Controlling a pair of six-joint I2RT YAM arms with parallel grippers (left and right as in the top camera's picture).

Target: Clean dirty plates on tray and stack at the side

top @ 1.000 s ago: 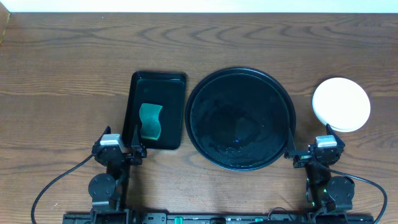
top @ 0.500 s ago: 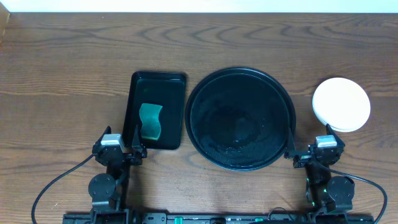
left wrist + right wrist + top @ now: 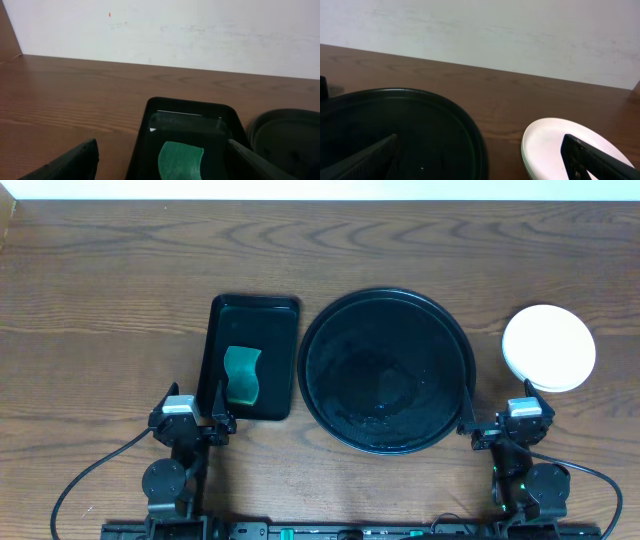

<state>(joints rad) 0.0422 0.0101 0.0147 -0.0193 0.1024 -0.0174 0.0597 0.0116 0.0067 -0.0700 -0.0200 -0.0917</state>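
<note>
Black, the round tray (image 3: 385, 293) fills mid-frame in the overhead view. The plates (image 3: 548, 347) — white, stacked — rest on the table at its right, apart from its rim. The left gripper (image 3: 190, 418), lower left, and the right gripper (image 3: 507, 421), lower right, gape wide, holding nothing. A green sponge (image 3: 242, 375) lies in the rectangular tray (image 3: 255, 313).

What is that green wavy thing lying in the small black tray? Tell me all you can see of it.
The green pad looks like a thin sponge or cloth, teal-green, roughly oblong with wavy edges. It lies flat on the floor of the rectangular black tray, in the half nearer the robot and toward its left wall. Only the tray touches it. Its texture is too small to tell.
</note>
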